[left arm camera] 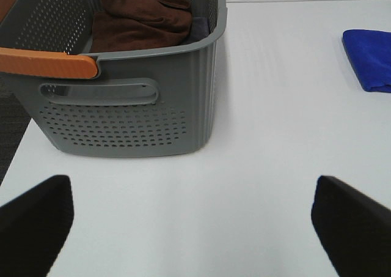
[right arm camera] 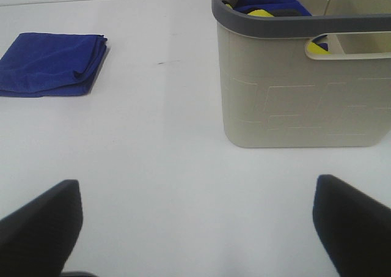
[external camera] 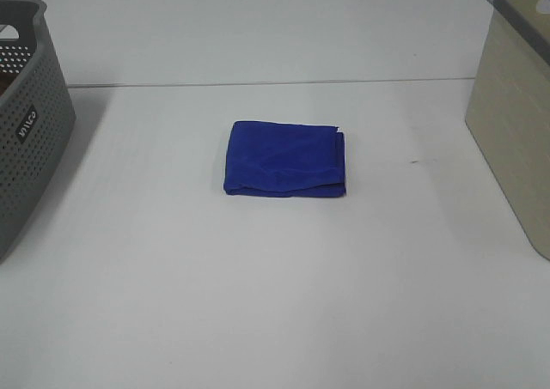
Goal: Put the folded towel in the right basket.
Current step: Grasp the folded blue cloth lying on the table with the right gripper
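Observation:
A folded blue towel (external camera: 285, 159) lies flat in the middle of the white table; it also shows in the left wrist view (left arm camera: 369, 58) and in the right wrist view (right arm camera: 52, 64). The right basket (external camera: 516, 114) is beige with a dark grey rim and stands at the table's right edge; in the right wrist view (right arm camera: 305, 87) it holds blue and yellow cloth. My left gripper (left arm camera: 192, 225) is open and empty, near the left basket. My right gripper (right arm camera: 195, 228) is open and empty, in front of the right basket. Neither arm shows in the exterior high view.
A grey perforated basket (external camera: 26, 123) stands at the left edge; in the left wrist view (left arm camera: 128, 87) it holds brown cloth and has an orange handle (left arm camera: 49, 63). A table seam (external camera: 275, 83) runs across the back.

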`<state>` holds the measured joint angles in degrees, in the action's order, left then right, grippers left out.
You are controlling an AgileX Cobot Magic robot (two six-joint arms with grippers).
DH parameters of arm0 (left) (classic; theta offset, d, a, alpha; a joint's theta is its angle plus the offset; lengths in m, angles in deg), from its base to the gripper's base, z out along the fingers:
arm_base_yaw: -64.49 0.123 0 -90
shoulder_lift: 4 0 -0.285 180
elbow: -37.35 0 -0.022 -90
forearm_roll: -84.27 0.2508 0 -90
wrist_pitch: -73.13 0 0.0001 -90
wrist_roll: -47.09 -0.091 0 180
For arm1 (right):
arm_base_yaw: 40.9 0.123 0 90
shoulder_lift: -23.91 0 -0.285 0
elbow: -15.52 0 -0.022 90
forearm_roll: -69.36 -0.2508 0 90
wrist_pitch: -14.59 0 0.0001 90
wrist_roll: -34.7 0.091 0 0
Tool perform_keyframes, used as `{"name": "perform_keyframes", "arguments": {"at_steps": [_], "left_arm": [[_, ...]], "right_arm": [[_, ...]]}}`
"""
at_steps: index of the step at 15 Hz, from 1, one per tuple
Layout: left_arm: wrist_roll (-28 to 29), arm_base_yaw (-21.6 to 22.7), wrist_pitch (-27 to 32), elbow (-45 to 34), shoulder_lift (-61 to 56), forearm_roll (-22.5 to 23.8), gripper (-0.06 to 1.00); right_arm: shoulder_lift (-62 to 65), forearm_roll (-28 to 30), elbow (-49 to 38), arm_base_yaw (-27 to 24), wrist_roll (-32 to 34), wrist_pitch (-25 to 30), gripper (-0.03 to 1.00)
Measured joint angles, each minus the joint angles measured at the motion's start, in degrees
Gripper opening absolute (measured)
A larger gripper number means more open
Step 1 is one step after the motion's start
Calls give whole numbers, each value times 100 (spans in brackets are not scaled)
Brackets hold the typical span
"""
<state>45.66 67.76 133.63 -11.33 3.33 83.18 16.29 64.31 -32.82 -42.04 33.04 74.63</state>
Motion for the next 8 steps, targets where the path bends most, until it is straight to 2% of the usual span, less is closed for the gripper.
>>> {"name": "perform_keyframes", "arguments": {"at_steps": [8], "left_arm": [[0,0,0,0,0,0,99]], "right_arm": [[0,-17,0,0,0,0,98]]}}
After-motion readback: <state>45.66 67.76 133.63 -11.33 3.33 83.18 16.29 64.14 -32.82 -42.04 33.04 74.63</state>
